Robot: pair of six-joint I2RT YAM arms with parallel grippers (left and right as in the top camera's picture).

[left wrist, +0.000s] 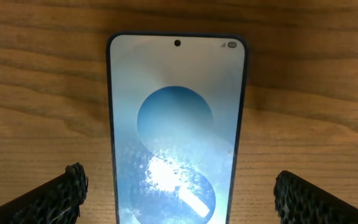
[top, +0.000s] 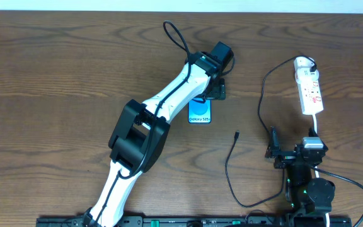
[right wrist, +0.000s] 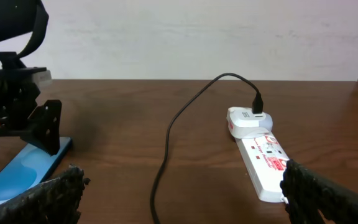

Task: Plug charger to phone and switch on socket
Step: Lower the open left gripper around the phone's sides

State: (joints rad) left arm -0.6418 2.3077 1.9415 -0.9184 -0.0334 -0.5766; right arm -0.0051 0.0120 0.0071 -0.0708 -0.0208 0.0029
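Left fingers (left wrist: pixel 61 196) flank phone (left wrist: pixel 178 124); charger (top: pixel 237 135) lies apart.

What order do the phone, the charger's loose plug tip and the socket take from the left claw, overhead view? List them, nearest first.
1. The phone, partly beneath the left claw, centre of view.
2. The plug tip, lying loose to the phone's right.
3. The socket, at the far right.
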